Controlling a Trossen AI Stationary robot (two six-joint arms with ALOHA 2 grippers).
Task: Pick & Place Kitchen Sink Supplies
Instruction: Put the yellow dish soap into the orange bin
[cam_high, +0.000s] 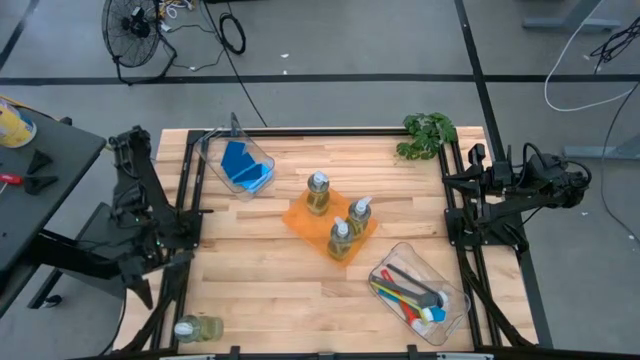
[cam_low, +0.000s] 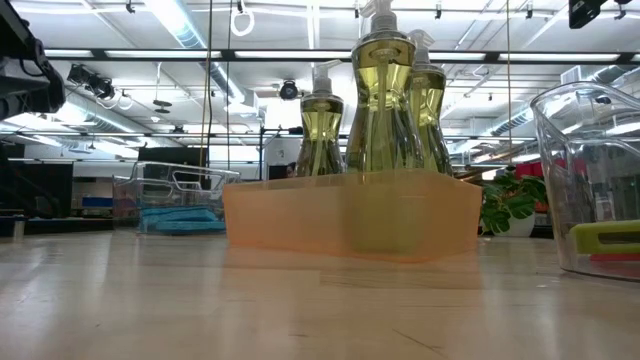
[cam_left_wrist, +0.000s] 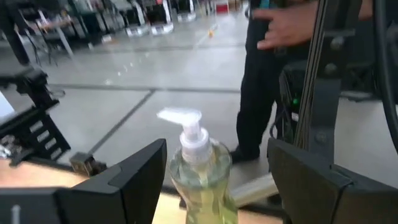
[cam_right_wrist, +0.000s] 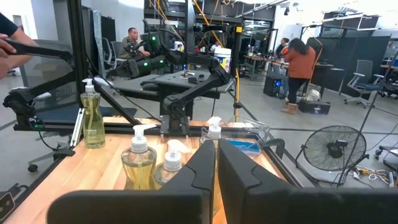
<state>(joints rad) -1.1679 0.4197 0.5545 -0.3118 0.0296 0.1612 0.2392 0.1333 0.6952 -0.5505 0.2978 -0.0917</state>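
Four small clear pump bottles of yellowish soap were counted. Three of them (cam_high: 341, 217) were stood upright in a shallow orange tray (cam_high: 296, 217) near the middle of the table (cam_high: 270, 290). The fourth bottle (cam_high: 197, 328) was seen at the table's near left corner, upright beyond the widely parted fingers of the left gripper (cam_left_wrist: 214, 180), its white pump head turned sideways; contact with the fingers (cam_left_wrist: 134, 177) could not be made out.

Several blue rectangular sponges (cam_high: 243, 167) were stacked in a clear bin (cam_high: 262, 155) at the far left of the table; their exact number could not be told. A second clear bin (cam_high: 455, 300) was set at the near right, and slim long-handled brushes (cam_high: 405, 288) in red, grey, yellow-green and blue were laid in it, their long axes running roughly along the bin's length.

The right gripper (cam_right_wrist: 216, 165) was held off the table's right edge, its fingers closed together on nothing. A green leafy plant (cam_high: 428, 134) was placed at the far right corner.
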